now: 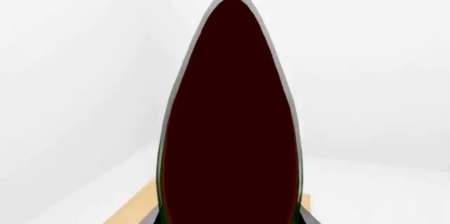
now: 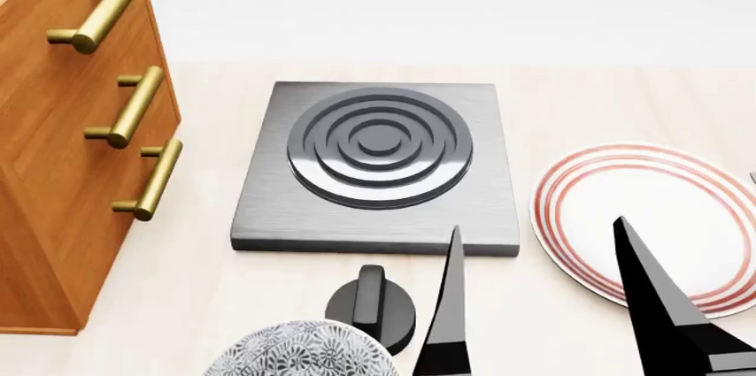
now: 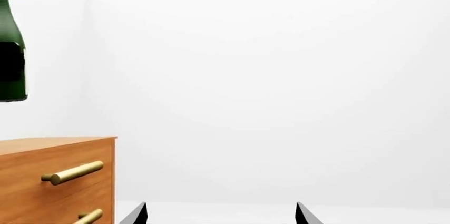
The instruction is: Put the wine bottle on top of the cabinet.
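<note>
The wine bottle hangs above the cabinet top, not touching. Right gripper fingers apart, empty, over hotplate, plate, knob, patterned bowl. Left gripper's finger state cannot be determined.

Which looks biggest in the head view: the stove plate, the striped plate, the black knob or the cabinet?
1. cabinet, though cut off by the picture's edge
2. stove plate
3. striped plate, partly hidden by the right gripper
4. black knob, clearly the smallest
</note>
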Motion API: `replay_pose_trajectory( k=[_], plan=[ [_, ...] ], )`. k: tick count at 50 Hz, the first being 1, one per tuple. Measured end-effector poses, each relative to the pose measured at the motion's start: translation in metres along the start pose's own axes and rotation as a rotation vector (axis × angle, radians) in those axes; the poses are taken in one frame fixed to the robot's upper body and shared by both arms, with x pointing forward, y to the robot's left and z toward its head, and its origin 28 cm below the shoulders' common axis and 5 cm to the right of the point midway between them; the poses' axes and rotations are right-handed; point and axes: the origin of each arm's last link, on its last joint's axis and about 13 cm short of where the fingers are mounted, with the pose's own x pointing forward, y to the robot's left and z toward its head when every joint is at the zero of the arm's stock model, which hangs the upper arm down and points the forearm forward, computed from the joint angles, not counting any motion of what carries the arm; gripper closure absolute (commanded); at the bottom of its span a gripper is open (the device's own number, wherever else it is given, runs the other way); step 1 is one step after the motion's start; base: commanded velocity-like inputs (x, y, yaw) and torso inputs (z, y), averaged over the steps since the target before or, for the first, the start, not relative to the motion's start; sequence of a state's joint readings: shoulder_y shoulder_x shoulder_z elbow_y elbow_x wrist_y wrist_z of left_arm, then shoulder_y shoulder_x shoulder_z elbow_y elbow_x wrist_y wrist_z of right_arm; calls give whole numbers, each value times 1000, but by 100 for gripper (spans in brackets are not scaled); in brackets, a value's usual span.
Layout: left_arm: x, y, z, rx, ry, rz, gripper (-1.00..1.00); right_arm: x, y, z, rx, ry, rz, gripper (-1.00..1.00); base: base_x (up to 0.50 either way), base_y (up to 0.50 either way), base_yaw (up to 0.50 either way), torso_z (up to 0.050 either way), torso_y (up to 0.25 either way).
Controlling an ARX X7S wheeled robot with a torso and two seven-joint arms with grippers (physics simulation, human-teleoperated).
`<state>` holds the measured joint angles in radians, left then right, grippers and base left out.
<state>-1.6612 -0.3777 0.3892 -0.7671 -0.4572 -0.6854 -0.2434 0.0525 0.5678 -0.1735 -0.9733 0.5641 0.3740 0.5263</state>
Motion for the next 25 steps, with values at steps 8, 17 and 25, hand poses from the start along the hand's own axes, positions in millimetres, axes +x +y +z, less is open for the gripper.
replay_pose_trajectory(
  k=[8,17,25],
  plan=[
    [2,-3,-18,3,32,-5,100,0,0,1,2,0,1,-100,0,0,0,0,1],
    [3,-6,-37,7,62,-11,100,0,0,1,2,0,1,-100,0,0,0,1,1],
    [2,-8,-55,6,92,-15,100,0,0,1,1,1,2,-100,0,0,0,0,0]
  ],
)
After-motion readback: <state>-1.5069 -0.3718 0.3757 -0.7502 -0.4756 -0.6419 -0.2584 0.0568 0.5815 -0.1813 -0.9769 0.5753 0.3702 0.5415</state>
